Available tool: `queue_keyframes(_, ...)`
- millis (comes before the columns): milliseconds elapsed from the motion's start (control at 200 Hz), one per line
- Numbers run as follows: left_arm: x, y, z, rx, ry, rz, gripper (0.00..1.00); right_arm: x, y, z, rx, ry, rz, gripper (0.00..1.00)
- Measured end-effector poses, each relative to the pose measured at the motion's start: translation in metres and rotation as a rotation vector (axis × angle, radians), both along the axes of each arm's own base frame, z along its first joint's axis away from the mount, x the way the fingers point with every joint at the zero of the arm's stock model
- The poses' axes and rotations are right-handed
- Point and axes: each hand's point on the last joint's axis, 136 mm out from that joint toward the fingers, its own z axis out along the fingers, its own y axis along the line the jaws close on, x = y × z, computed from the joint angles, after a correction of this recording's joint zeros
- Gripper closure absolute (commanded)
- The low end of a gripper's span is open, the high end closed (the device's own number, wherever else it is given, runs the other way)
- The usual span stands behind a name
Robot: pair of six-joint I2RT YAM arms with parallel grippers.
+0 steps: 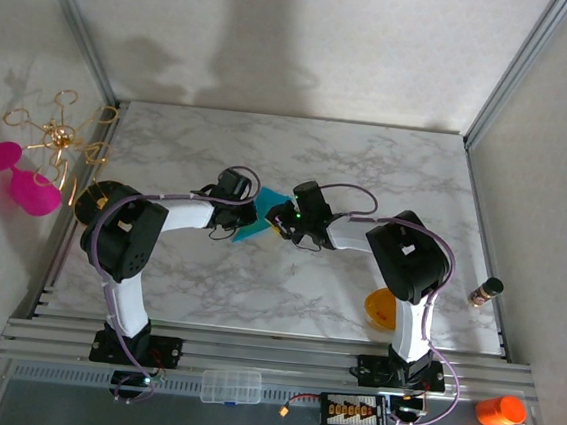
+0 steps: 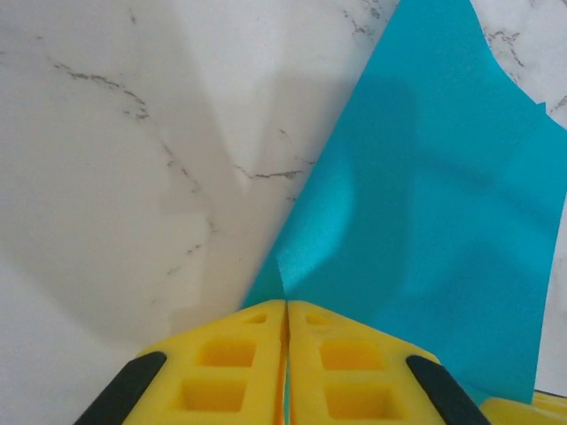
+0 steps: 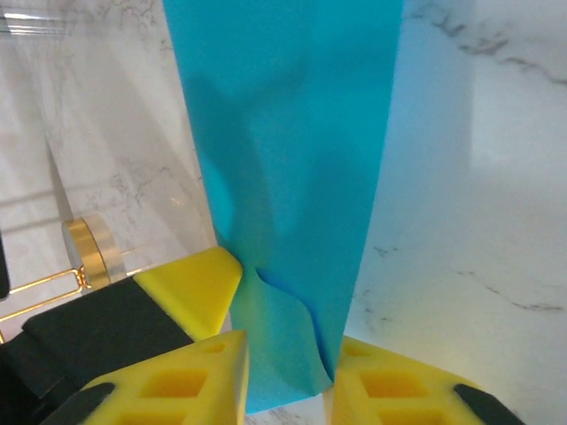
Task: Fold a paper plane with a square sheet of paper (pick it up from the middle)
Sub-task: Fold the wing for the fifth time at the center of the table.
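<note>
The left gripper [image 2: 288, 305] is seen w/ its yellow fingers [image 2: 221, 363] pressed together, clamped on an edge of the teal-blue sheet of thin paper [image 2: 425, 204]. The sheet is fanned out from the tips over the white marble-patterned tabletop [image 2: 106, 177]. The right gripper [image 3: 288, 354] is seen w/ its fingers apart. A narrow folded part of the sheet is lodged btwn them and buckled near the tips; whether it is squeezed cannot be told. From the top cam, both grippers are found facing each other at approx. mid-table, tips close together, w/ the sheet carried btwn them; whether it is touching the surface cannot be told. Further out, a small orange bowl [image 1: 380, 307] is set on the table by the right arm's base. A small dark bottle [image 1: 485, 290] is stood at the table's right edge, and a pink goblet-shaped item [image 1: 20, 182] is seen beyond the left edge.
</note>
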Motion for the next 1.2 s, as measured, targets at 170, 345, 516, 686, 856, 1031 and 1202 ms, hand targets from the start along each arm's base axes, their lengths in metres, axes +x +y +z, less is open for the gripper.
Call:
queue_keyframes(170, 0.0, 0.0, 0.0, 0.0, 0.0, 0.001, 0.89, 0.0, 0.0, 0.0, 0.003, -0.003, 0.0, 0.78)
queue_keyframes(345, -0.001, 0.0, 0.0, -0.002, 0.006, 0.006, 0.89, 0.002, 0.001, 0.003, 0.014, -0.016, -0.001, 0.8)
queue_keyframes(516, -0.002, 0.001, 0.001, -0.002, 0.009, 0.009, 0.88, 0.006, -0.002, 0.004, 0.026, -0.032, -0.011, 0.8)
queue_keyframes(686, -0.002, 0.001, 0.0, -0.001, 0.012, 0.009, 0.88, 0.01, -0.003, 0.006, 0.033, -0.04, -0.018, 0.8)
queue_keyframes(856, -0.002, 0.001, 0.0, -0.001, 0.012, 0.009, 0.88, 0.01, -0.003, 0.004, 0.032, -0.038, -0.016, 0.81)
queue_keyframes(1031, -0.003, 0.001, 0.001, 0.0, 0.015, 0.009, 0.88, 0.009, -0.003, -0.002, 0.026, -0.028, -0.016, 0.89)
queue_keyframes(1202, -0.007, 0.003, 0.005, 0.003, 0.022, 0.008, 0.86, 0.01, -0.004, -0.005, 0.019, -0.025, -0.018, 0.98)
